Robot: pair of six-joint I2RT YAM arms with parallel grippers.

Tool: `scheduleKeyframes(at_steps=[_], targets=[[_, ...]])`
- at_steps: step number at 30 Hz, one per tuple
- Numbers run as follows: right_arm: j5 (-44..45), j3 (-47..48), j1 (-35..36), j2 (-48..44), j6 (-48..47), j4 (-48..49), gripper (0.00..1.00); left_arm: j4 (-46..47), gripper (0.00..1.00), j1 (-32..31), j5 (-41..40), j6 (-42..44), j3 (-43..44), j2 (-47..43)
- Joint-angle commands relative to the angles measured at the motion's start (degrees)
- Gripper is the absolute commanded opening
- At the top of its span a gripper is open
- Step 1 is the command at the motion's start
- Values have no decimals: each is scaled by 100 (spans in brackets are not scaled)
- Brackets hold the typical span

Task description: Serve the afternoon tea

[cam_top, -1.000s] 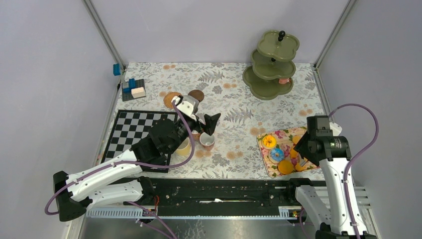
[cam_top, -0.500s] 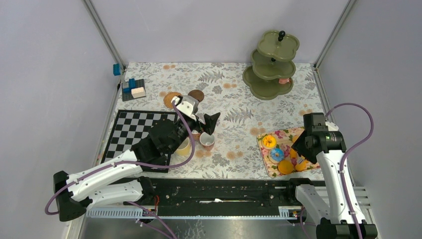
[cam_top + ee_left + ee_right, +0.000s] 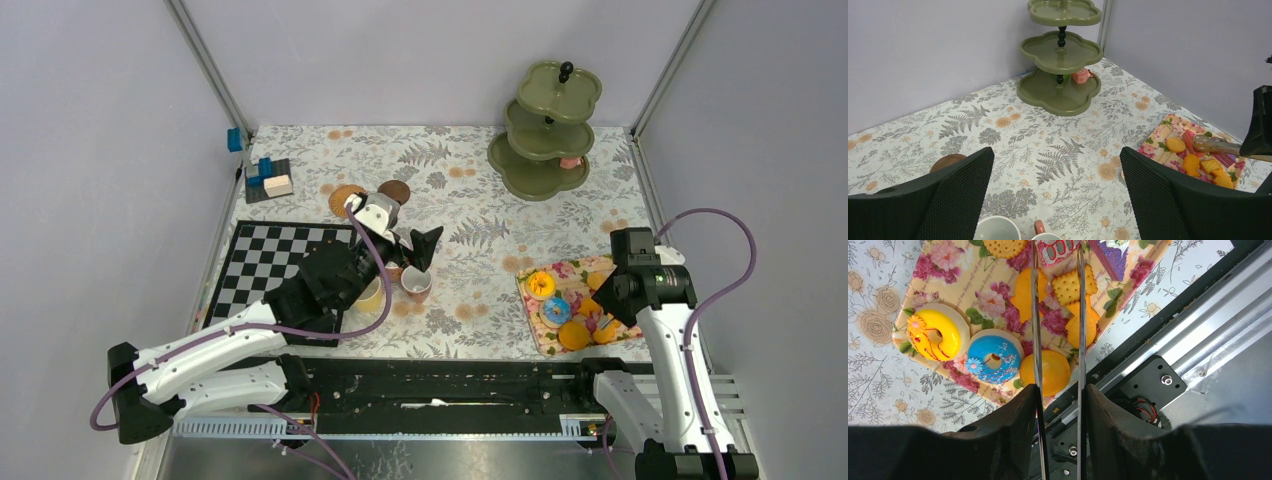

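My right gripper (image 3: 1060, 395) is shut on metal tongs (image 3: 1037, 315). Their two blades reach over the floral tray (image 3: 923, 270), with the tips on either side of a red-and-white cake (image 3: 1058, 247). On the tray lie a yellow donut (image 3: 935, 332), a blue donut (image 3: 993, 357), an orange ball (image 3: 1048, 371) and cookies (image 3: 1068, 287). My left gripper (image 3: 1055, 195) hangs open over a yellow mug (image 3: 370, 296) and a pinkish mug (image 3: 416, 284). Brown coasters (image 3: 345, 197) lie behind them. The olive three-tier stand (image 3: 545, 130) at the back right holds a pink cake (image 3: 1081, 76) on its lowest tier.
A chessboard (image 3: 265, 265) lies at the left, partly under my left arm. Blue and white blocks (image 3: 268, 180) sit at the back left. Walls close in on both sides. The black rail (image 3: 1168, 355) runs right along the tray's near edge.
My right wrist has shifted slightly toward the tray's near edge and turned, still holding the tongs. The left arm and the mugs have not moved.
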Motion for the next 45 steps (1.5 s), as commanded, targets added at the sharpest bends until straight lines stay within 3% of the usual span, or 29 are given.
scheduleKeyframes(at_steps=[1, 25, 28, 35, 45], targets=[[323, 263, -18, -187, 92, -200, 40, 278, 99, -38, -47, 84, -10, -32], [130, 599, -122, -523, -170, 109, 31, 360, 99, -115, -121, 84, -88, -1], [-112, 510, -121, -665, -184, 347, 31, 324, 99, -116, -130, -14, -10, 170], [-389, 249, -121, -1007, -278, 681, 31, -637, 99, -121, 473, -806, 1065, 986], [-1647, 214, -121, -654, -1423, 2086, 32, -411, 99, -109, 231, -810, 1086, 734]])
